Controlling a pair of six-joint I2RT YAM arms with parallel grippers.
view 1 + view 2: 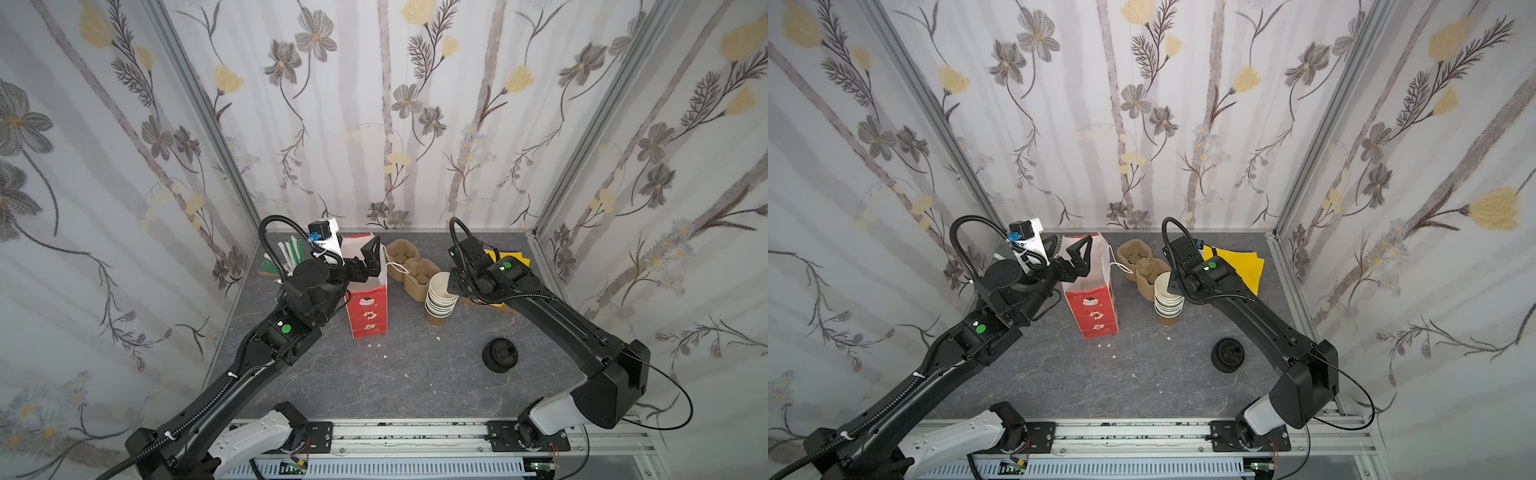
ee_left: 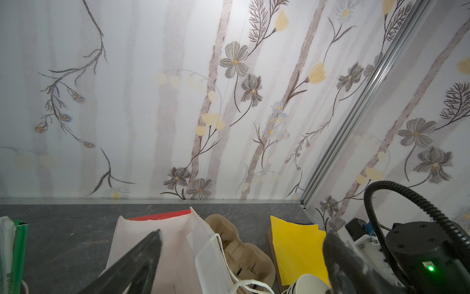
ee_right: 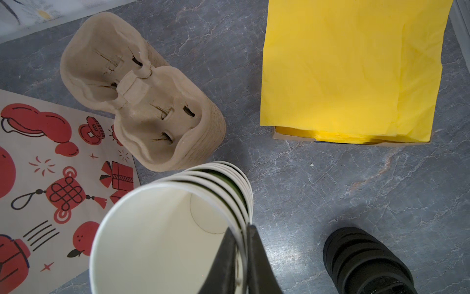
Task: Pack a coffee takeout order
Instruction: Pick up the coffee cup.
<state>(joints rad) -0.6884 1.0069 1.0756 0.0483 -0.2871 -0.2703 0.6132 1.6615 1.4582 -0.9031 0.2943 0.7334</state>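
A grey marbled counter (image 1: 415,386). The right hand (image 3: 240,236) is pinched shut on the rim of the top cup (image 3: 152,241), one finger inside and one outside; this cup sits on a cup stack (image 1: 438,305) at mid-counter. The left hand (image 1: 1071,249) is spread wide at the open mouth of a red paper bag (image 1: 368,311), gripping nothing. Yellow napkins (image 1: 1241,266) lie in the far right corner, green straws (image 1: 291,253) in the far left corner. Black lids (image 1: 500,355) sit towards the right edge.
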